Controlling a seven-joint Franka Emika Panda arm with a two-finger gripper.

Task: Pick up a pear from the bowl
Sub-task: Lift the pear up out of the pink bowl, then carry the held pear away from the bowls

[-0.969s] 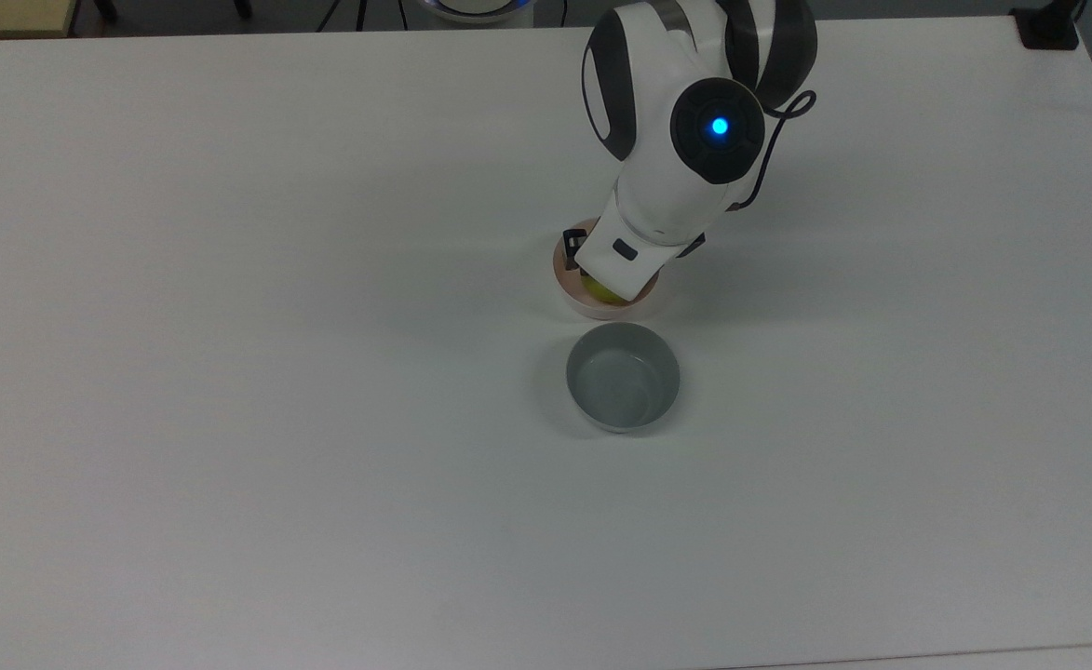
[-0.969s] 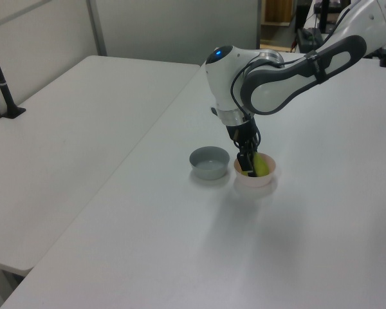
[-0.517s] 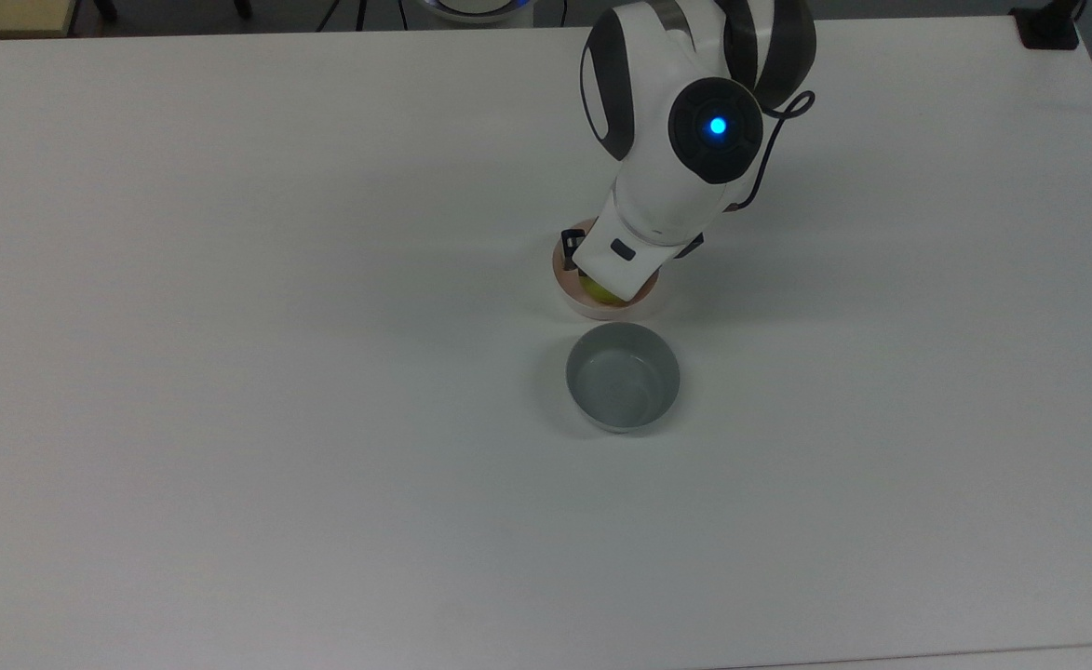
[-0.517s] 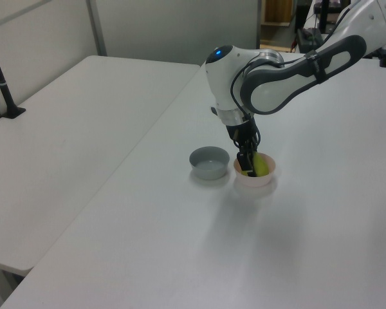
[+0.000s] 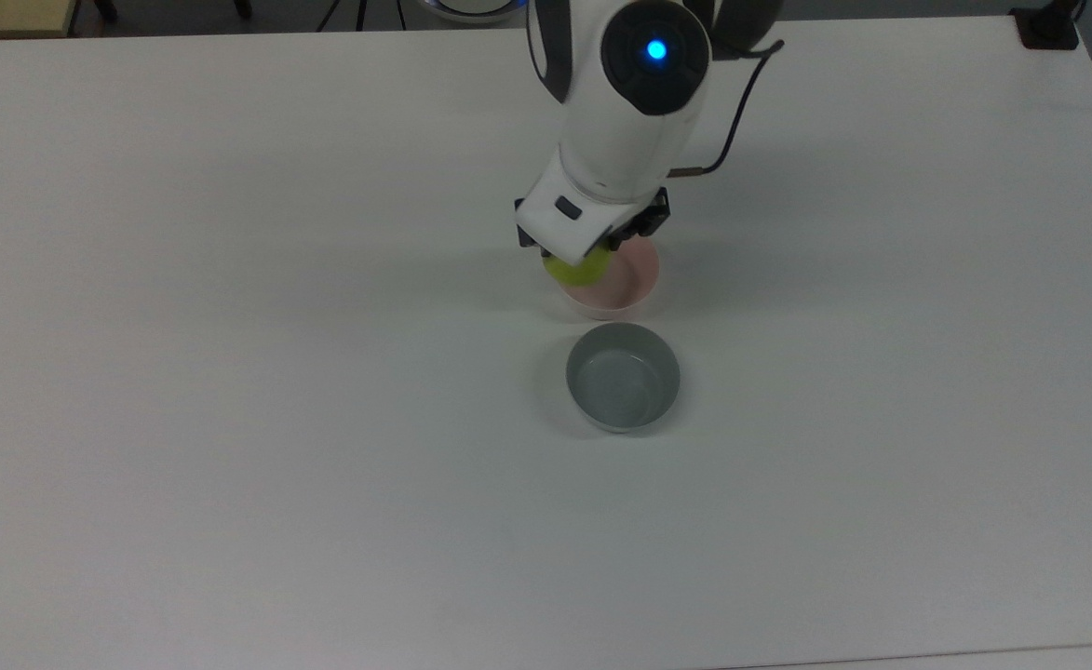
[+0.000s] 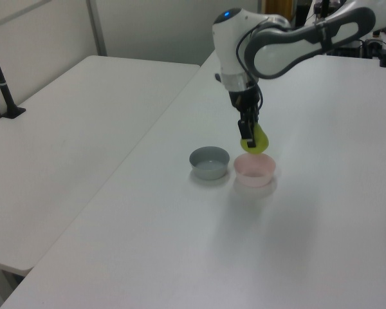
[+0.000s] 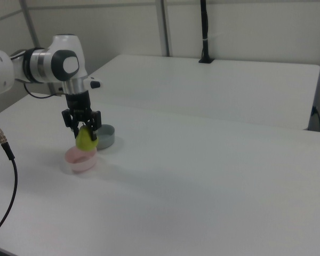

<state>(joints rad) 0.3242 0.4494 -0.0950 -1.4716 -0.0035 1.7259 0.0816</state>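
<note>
We see a wide white tabletop carrying two small bowls set just beside each other. Above them reaches the white and dark grey Franka arm, its wrist pointing down. The grey bowl stands open and apart from the arm. The pale pink bowl sits next to it, towards the top view's upper edge, and in the left view we find nothing lying inside it. The pincer hangs over the pink bowl with its dark fingers closed against the pear. We see the yellow-green pear held in the air, clear of the bowl's rim, in the right view directly above the pink bowl. In the top view the pear peeks out beneath the pincer's white body, over the bowl's left rim.
</note>
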